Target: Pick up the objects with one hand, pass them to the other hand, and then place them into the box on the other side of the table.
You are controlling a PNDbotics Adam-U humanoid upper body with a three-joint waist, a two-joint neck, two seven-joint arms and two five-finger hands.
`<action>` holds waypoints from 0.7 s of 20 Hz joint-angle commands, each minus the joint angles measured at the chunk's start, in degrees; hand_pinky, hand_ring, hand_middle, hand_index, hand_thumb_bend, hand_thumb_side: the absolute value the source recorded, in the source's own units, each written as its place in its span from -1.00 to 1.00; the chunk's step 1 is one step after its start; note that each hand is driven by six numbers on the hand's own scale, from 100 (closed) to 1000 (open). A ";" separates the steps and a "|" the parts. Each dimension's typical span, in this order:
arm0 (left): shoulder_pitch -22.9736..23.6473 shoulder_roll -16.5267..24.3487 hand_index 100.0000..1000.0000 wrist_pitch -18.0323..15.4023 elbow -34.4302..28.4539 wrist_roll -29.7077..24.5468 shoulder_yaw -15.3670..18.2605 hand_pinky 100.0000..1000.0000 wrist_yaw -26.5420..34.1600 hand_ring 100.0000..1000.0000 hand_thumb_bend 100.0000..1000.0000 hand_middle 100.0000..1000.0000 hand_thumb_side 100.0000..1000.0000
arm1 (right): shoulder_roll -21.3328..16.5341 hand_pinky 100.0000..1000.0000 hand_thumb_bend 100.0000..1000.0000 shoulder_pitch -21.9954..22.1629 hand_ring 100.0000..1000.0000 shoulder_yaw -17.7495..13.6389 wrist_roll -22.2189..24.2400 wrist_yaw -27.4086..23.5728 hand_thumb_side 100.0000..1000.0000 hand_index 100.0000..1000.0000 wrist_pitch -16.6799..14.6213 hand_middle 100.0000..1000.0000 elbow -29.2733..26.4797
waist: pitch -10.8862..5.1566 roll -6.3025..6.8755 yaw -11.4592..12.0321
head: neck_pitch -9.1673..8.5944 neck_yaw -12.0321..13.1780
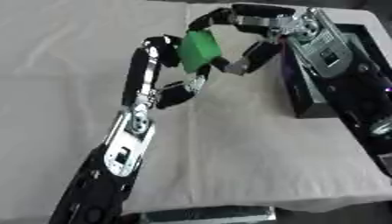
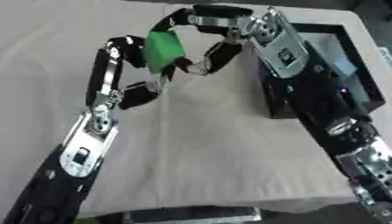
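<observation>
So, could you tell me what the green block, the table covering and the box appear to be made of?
Green block, held between the left robot hand and right robot hand: probably plastic or foam, with flat matte faces and no shine. Table covering: cloth, off-white, with soft creases. Box: dark with thin rigid walls, plastic or painted board; hard to say which.

One green block (image 1: 198, 50), one black box (image 2: 360, 78), two hands.

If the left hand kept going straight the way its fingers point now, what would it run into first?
The left hand points up and to the right, and its fingers are already on the green block. Just beyond the block are the right hand's fingers, holding it from the other side. Depth is unclear.
</observation>
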 commanded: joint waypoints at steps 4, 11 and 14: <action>-0.54 -1.35 -0.04 0.35 -0.78 0.52 -0.49 -0.17 -0.75 -0.29 -1.00 -0.34 -0.82 | -0.57 1.00 -1.00 -1.00 0.69 -0.60 1.54 -1.93 -1.00 0.14 -1.33 -0.01 -0.54 | -0.94 0.16 -0.13 | -0.08 0.09; -0.52 -1.42 0.04 0.75 -0.71 1.73 -0.40 -0.12 -0.98 -0.24 -1.00 -0.26 -0.88 | -0.67 0.98 -1.00 -0.86 0.52 -0.56 -0.52 -3.89 -1.00 -0.03 0.13 -0.13 -0.51 | -1.08 0.30 -0.36 | -0.17 0.14; -0.60 -1.39 0.11 1.10 -0.64 2.49 -0.43 -0.09 -1.20 -0.20 -1.00 -0.19 -0.82 | -0.84 0.97 -1.00 -0.87 0.50 -0.50 -1.03 -4.59 -1.00 -0.04 0.65 -0.14 -0.60 | -1.16 0.34 -0.48 | -0.16 0.13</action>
